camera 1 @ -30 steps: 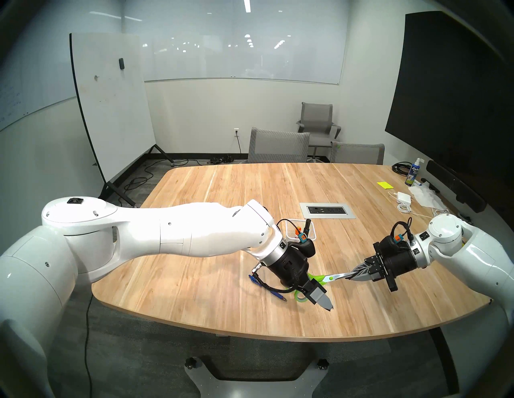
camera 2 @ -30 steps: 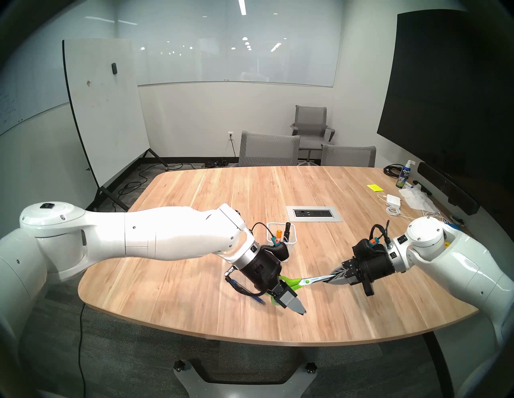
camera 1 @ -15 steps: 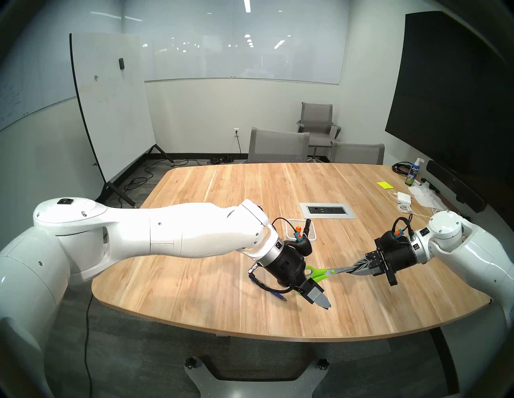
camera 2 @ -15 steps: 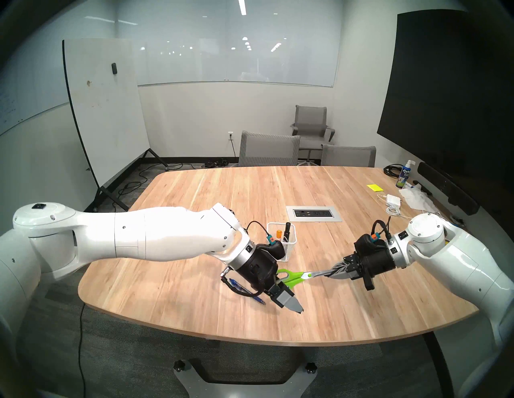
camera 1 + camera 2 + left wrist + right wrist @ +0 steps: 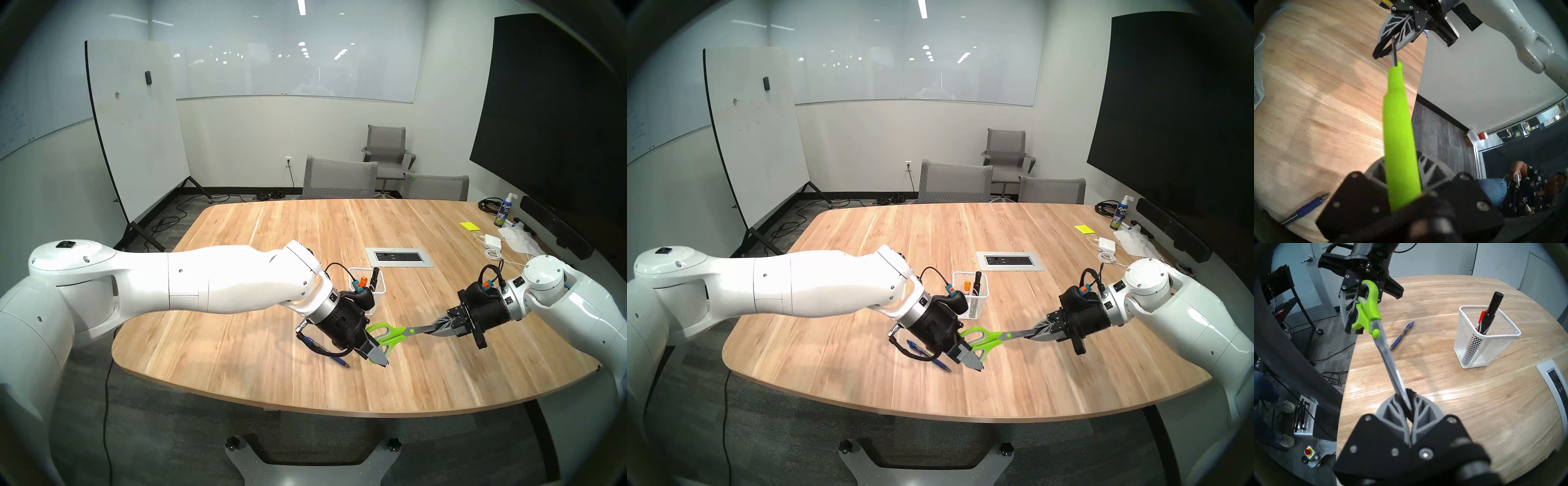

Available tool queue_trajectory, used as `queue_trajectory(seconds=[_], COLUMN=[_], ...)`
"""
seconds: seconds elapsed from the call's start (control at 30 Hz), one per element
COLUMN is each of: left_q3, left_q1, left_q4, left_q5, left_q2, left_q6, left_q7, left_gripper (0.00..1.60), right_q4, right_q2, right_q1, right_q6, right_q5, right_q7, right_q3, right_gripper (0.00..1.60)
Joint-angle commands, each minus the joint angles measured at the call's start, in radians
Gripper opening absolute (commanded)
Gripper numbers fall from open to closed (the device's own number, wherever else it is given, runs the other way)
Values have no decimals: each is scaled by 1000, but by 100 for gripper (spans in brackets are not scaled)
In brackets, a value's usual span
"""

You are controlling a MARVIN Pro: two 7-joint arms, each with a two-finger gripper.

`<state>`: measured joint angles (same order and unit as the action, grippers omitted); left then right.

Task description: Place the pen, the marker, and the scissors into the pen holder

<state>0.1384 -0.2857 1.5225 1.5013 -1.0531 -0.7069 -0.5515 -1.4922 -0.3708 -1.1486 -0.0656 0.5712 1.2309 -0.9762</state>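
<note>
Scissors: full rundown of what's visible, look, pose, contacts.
The scissors have lime-green plastic loop handles with grey inner lining, a green pivot button and silver metal blades, closed. They hang in the air above the wooden table, roughly level between the arms. The right end effector is shut on the blade tips. The left end effector sits around the handle end; whether it grips yet is unclear.

scissors: green-handled, airborne, blades closed | pen: blue, flat on table | pen holder: white mesh, upright
</note>
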Motion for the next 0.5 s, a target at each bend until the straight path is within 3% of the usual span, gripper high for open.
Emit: queue_trajectory(seconds=[0.0,0.2,0.23,0.27,0.3,0.33,0.47], left_q3=[-19,-17,-17,-16,-15,-14,-8], left_q1=[10,14,15,18,20,23,38], left_q4=[31,39,40,42,45,48,52], left_q5=[7,-1,-1,-1,-1,-2,-5], left_q2=[3,6,6,7,8,11,20], left_q6=[12,18,16,11,9,5,-12], left_q7=[-7,-6,-6,-6,-6,-6,-19], left_gripper=[0,0,0,0,0,0,0], right_q4=[-2,1,0,-3,-3,-4,-11], right_q2=[9,10,12,14,15,16,24], right_q1=[17,28,25,22,20,17,7], right_q6=[-4,-7,-5,1,3,8,20], right_q5=[6,4,5,3,3,3,8], right_q7=[-3,44,43,39,40,39,33], right_q3=[-17,-9,-10,-12,-12,-13,-16], right_gripper=[0,0,10,49,140,160,160])
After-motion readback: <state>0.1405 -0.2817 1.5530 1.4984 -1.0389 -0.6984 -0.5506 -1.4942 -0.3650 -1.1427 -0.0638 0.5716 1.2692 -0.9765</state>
